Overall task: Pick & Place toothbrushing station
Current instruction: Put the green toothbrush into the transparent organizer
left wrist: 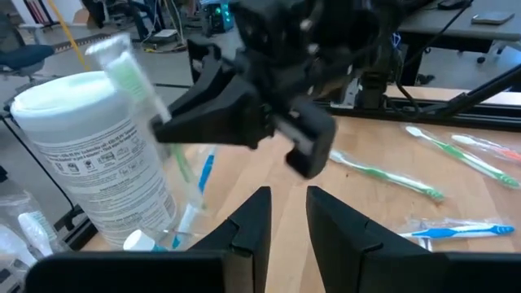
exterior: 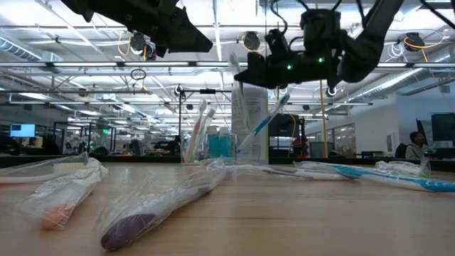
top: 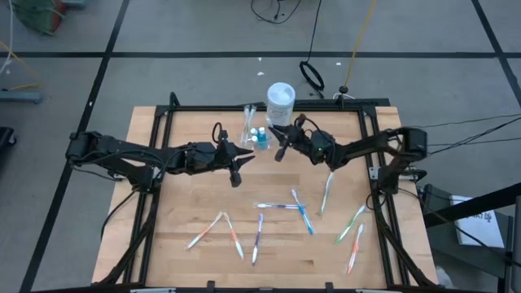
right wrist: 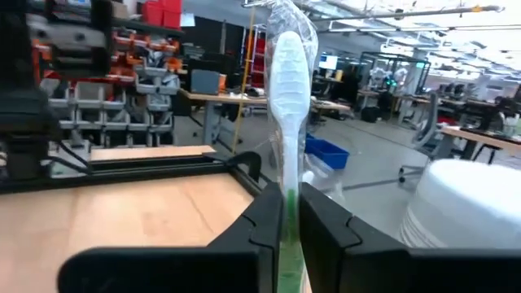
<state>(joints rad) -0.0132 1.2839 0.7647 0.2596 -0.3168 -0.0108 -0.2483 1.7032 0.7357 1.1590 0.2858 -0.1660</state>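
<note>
With the right gripper (right wrist: 285, 224) clamped on a wrapped green toothbrush (right wrist: 289, 106) just above the clear cup (top: 251, 130) beside the white tub (top: 280, 101), we should keep it upright and lower slowly, while the left gripper (left wrist: 286, 213), slightly parted and empty, stays clear.

White wipes tub (top: 280, 101) w/ grey print; teal-blue bottles by clear cup (top: 249, 124); green-handled brush (right wrist: 286, 122) w/ white head, clear wrap; blue brush (top: 304, 213), orange brush (top: 234, 239) on pale wood table (top: 187, 195); arms black
</note>
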